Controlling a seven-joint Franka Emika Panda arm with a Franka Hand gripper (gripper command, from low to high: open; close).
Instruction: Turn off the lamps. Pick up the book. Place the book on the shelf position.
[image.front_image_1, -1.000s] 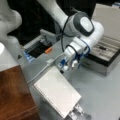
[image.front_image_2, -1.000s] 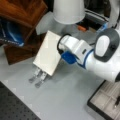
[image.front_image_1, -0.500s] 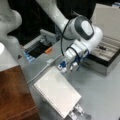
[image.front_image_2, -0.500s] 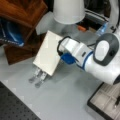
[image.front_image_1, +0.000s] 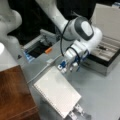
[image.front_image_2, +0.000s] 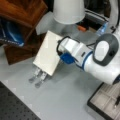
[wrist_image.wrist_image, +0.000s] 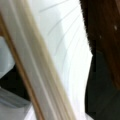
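The large flat white spiral-bound book (image.front_image_1: 57, 93) leans tilted on a silver metal stand (image.front_image_1: 76, 113) on the grey table (image.front_image_1: 100, 92), near the dark reddish-brown wooden shelf board (image.front_image_1: 13, 96). The robot's gripper (image.front_image_1: 67, 68) meets its upper edge, seemingly for lifting; whether the fingers are clamped, I cannot tell.

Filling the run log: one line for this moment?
gripper: at edge of flat white spiral-bound book | book: tilted on silver stand | dark reddish-brown wooden shelf board: no white book
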